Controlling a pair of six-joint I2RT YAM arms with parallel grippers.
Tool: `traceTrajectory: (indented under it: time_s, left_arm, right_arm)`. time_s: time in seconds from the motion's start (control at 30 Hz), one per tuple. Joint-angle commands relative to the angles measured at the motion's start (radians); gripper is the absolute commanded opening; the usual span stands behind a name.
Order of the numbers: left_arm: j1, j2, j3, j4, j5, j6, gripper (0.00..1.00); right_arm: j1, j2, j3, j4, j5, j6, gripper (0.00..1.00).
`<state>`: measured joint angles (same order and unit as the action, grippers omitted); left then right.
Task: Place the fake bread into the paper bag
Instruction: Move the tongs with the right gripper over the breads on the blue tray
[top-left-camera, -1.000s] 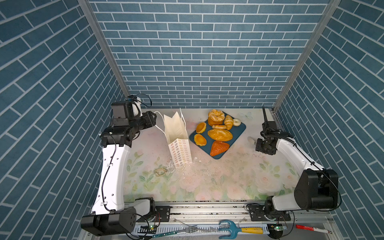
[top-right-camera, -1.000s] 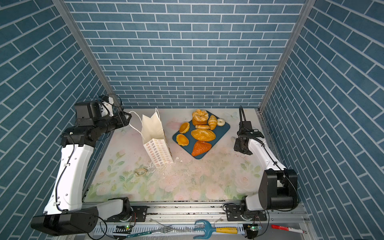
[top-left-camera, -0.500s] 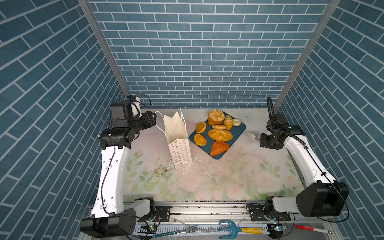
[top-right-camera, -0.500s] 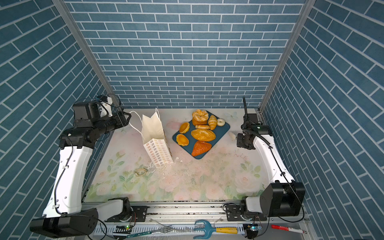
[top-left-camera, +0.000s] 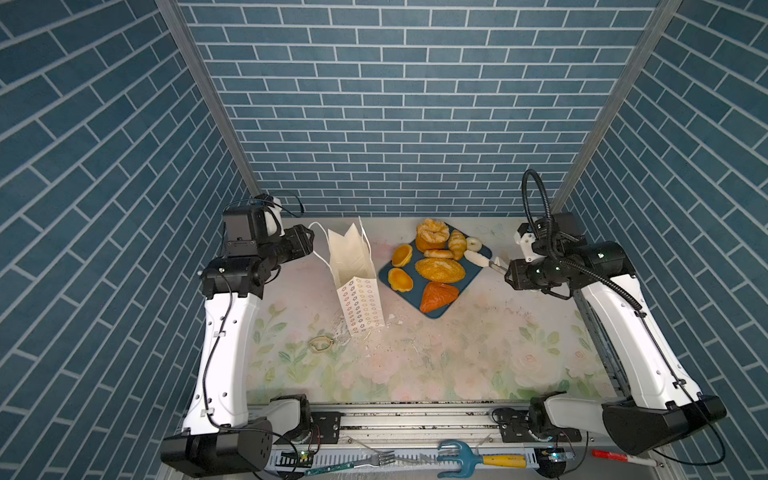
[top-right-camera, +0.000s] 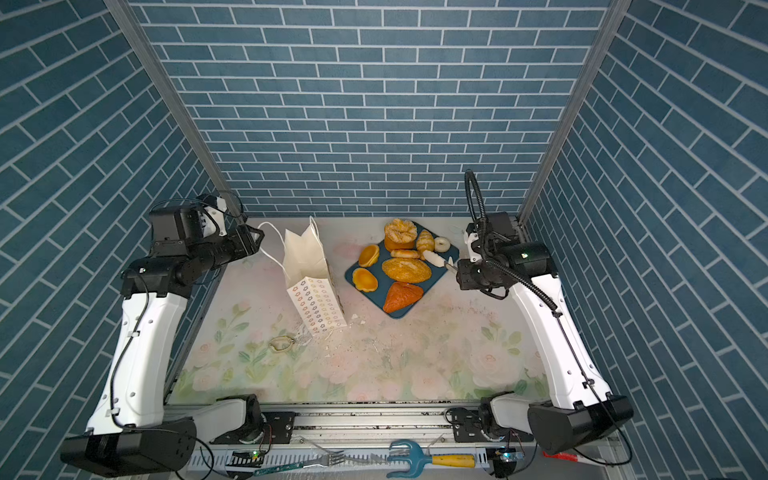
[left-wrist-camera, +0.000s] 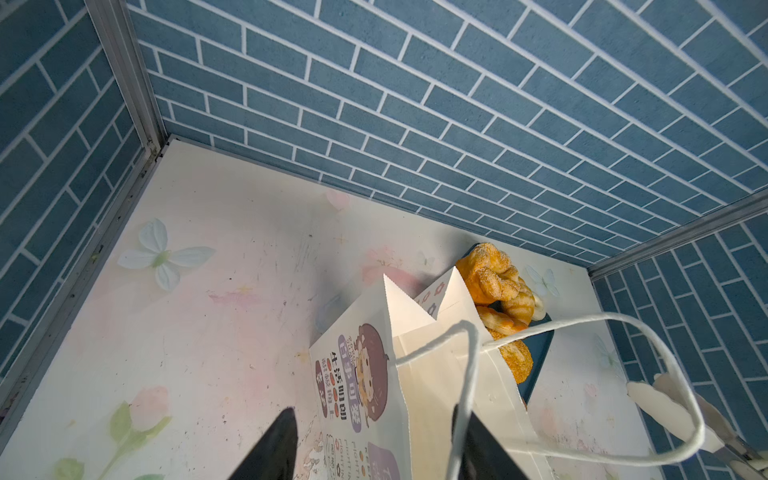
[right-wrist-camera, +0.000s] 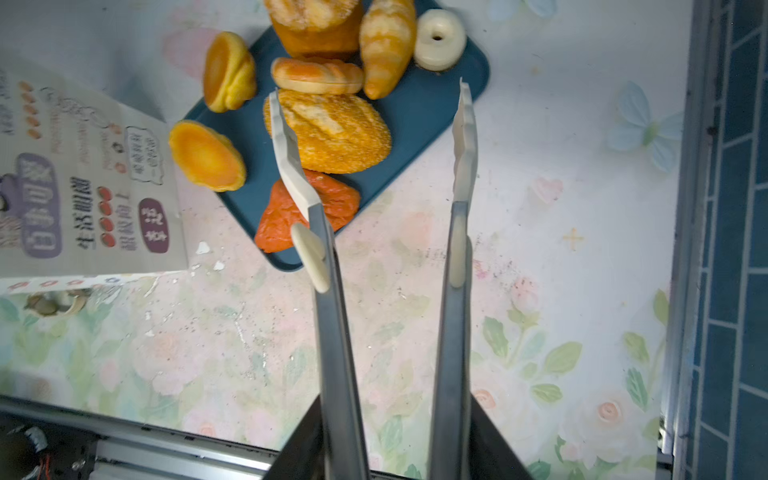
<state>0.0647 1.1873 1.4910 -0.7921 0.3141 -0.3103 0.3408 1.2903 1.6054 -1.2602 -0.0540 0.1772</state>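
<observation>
With my right arm raised and reaching toward the tray (right-wrist-camera: 424, 112), my right tool (right-wrist-camera: 395, 419) clamps the tongs (right-wrist-camera: 332, 332), their tips spread above the fake bread (right-wrist-camera: 332, 133) lying there. My left arm is bent high; my left tool (left-wrist-camera: 372, 415) gapes empty beside the upright paper bag (top-left-camera: 353, 266), its cord handle (left-wrist-camera: 469, 365) crossing one jaw.

Matt paper, brushed metal, dull toy crusts
We see the paper bag (top-left-camera: 351, 257) in matt, creased white paper with printed sides; the fake bread (top-left-camera: 439, 269) looks grainy and dull on a smooth teal plastic tray (right-wrist-camera: 419, 110); the tongs (right-wrist-camera: 334, 332) show brushed metal arms, satiny cream tips.
</observation>
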Motion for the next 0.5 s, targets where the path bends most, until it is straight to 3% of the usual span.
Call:
traceTrajectory:
  time_s: [0.0,0.17,0.47]
  left_arm:
    - [0.000,-0.027,-0.010,-0.008,-0.007,0.010,0.61]
    - [0.000,-0.032,-0.011,-0.024,-0.021,0.021,0.62]
    - [0.000,-0.033,-0.003,-0.036,-0.024,0.010,0.62]
  right_arm:
    - [0.058,0.039,0.050,-0.024,-0.027,-0.021,0.47]
    - [0.132,0.106,0.068,0.013,-0.027,0.002,0.47]
    - [0.167,0.235,0.091,0.088,-0.027,0.001,0.44]
